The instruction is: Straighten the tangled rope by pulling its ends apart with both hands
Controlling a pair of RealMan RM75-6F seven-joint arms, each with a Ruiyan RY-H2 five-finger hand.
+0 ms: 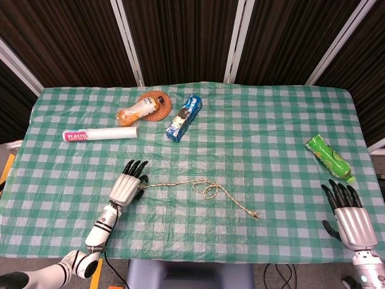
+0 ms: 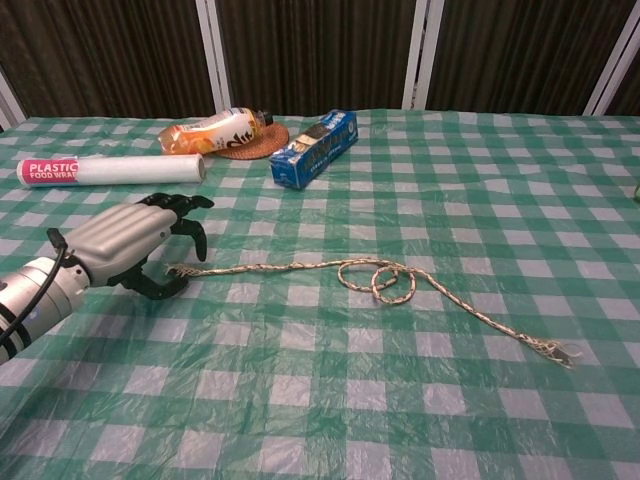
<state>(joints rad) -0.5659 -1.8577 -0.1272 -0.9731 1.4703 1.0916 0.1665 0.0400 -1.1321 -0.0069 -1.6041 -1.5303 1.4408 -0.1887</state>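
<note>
A tangled rope [image 1: 201,188] lies across the middle of the green-checked worktop [image 1: 271,132], its long axis running left to right with a small knot of loops near its centre [image 2: 380,280]. The robot's left hand [image 2: 135,245] hovers at the rope's frayed left end [image 2: 180,269] — fingers curled in a loose arch over the tip, thumb below, not visibly closed on it; from these views contact cannot be confirmed. The right hand [image 1: 349,214] sits near the worktop's right front corner, fingers apart and holding nothing, well apart from the rope's other end [image 1: 255,215], which lies to that hand's left, nearer the worktop's centre.

The left hand is plainly the nearer of the two. For the pull to begin, the right hand would likely need to travel leftward to the far tip — the rope slants toward the front edge on that side, so the reach is inward and slightly forward.
</note>
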